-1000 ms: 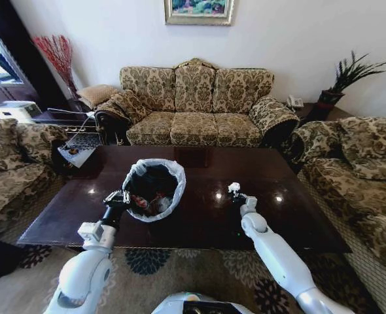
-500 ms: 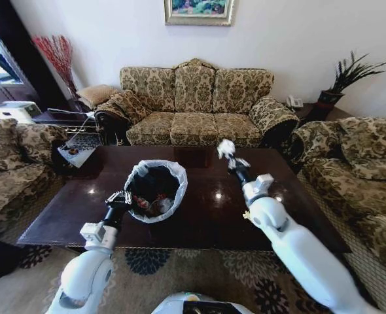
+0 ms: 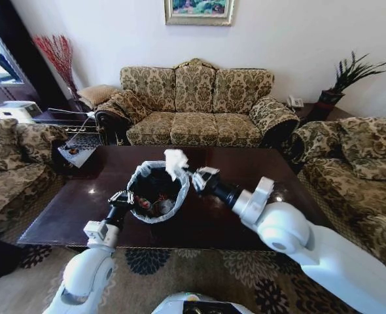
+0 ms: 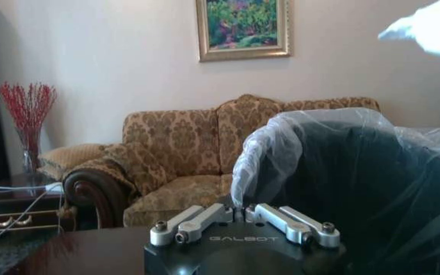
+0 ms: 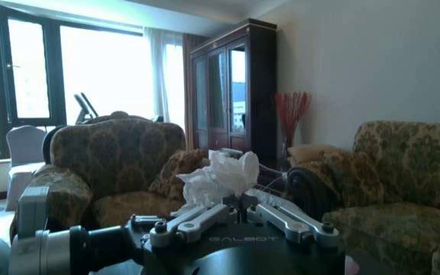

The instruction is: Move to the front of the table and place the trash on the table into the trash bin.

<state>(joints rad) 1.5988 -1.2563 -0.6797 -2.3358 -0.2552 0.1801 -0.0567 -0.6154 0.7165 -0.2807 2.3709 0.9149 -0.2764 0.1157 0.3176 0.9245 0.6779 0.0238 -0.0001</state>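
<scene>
The trash bin [image 3: 155, 190], black with a white bag liner, stands on the dark wooden table [image 3: 75, 204], left of the middle. My left gripper [image 3: 122, 197] is shut on the bin's near-left rim; in the left wrist view its fingertips [image 4: 243, 213] pinch the bag edge of the trash bin [image 4: 357, 172]. My right gripper [image 3: 192, 177] reaches across from the right and is shut on a piece of trash, a crumpled white tissue [image 3: 175, 162], held just above the bin's far-right rim. The right wrist view shows the tissue [image 5: 222, 173] sticking up from the right gripper [image 5: 242, 207]. Several trash pieces [image 3: 155, 207] lie inside the bin.
A patterned sofa [image 3: 196, 108] stands behind the table, and armchairs flank it on the left [image 3: 13, 163] and right [image 3: 360, 163]. A low side table [image 3: 75, 147] with papers sits at the table's far-left corner. A patterned rug [image 3: 180, 265] lies under the table's near edge.
My right arm lifted the tissue off the table's right-middle part and swung it left, up over the bin. The left gripper and the bin stayed put.
</scene>
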